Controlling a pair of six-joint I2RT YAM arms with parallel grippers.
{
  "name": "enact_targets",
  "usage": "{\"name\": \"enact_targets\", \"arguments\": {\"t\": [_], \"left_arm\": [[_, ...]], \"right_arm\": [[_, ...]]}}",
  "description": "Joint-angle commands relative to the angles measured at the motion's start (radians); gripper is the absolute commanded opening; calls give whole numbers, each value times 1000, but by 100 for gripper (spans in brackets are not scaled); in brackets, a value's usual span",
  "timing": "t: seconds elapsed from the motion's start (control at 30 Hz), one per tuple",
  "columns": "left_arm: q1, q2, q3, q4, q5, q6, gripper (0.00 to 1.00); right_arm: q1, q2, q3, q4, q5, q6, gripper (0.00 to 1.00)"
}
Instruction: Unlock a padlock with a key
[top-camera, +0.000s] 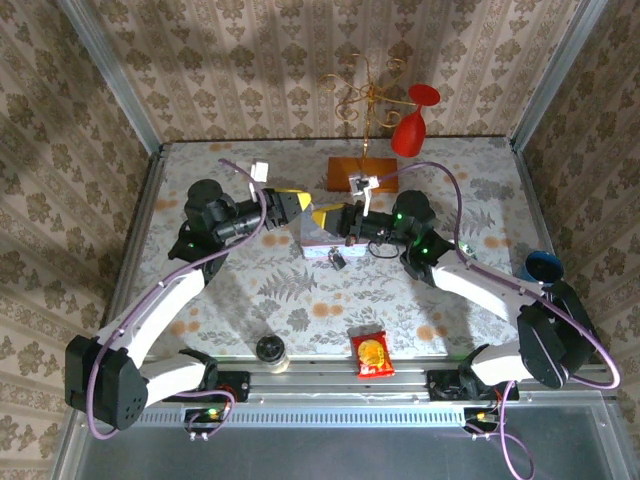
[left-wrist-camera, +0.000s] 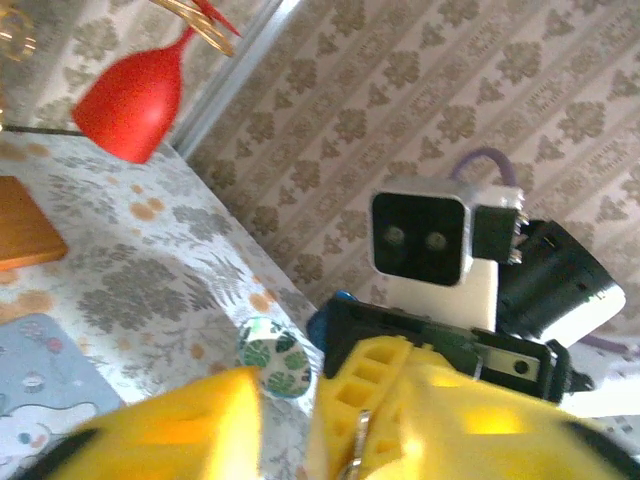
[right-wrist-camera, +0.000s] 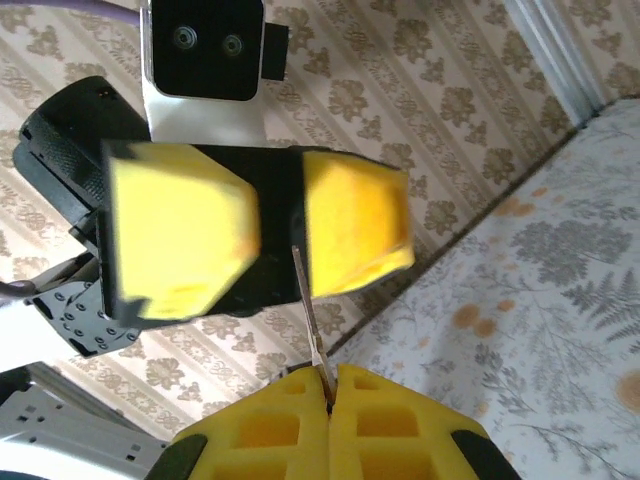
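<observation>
Padlock (top-camera: 341, 259) lies on the bench (top-camera: 285, 312), just in front of a pale tin (top-camera: 318, 240) and near both tools. The right tool (right-wrist-camera: 330, 395) is clamped on a thin key (right-wrist-camera: 308, 310). Its blade points at the left tool (right-wrist-camera: 280, 235), whose pads stand narrowly apart.

There are two robot arms, a left one (top-camera: 165, 300) and a right one (top-camera: 480, 285). On the one counter (top-camera: 290, 300) I count one pale tin (top-camera: 318, 238), one tiny dark padlock (top-camera: 340, 258), one small jar (top-camera: 272, 350), one snack bag (top-camera: 372, 355), one blue cup (top-camera: 543, 267), one brown wooden board (top-camera: 360, 170) and one round leafy mat (left-wrist-camera: 272, 358). There is one gold wire stand (top-camera: 362, 95) with one red glass (top-camera: 412, 125) on it. There is one thin key (right-wrist-camera: 308, 310).
</observation>
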Motion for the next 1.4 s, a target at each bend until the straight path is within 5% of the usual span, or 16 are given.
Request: {"name": "enact_targets", "arguments": {"t": [0.0, 0.27, 0.57, 1.03, 1.37], "left_arm": [[10, -37, -13, -41, -108, 4, 71], [-144, -135, 50, -575, -758, 221, 79], [-376, 20, 44, -689, -1065, 80, 81], [-604, 423, 252, -855, -1392, -144, 73], [-662, 697, 421, -859, -1383, -212, 74]], "right_arm": [[-19, -47, -19, -83, 88, -30, 0], [-71, -122, -14, -552, 394, -51, 0], [-73, -270, -109, -834, 689, -30, 0], [-82, -316, -159, -992, 843, -68, 0], [-183, -358, -204, -1015, 826, -91, 0]]}}
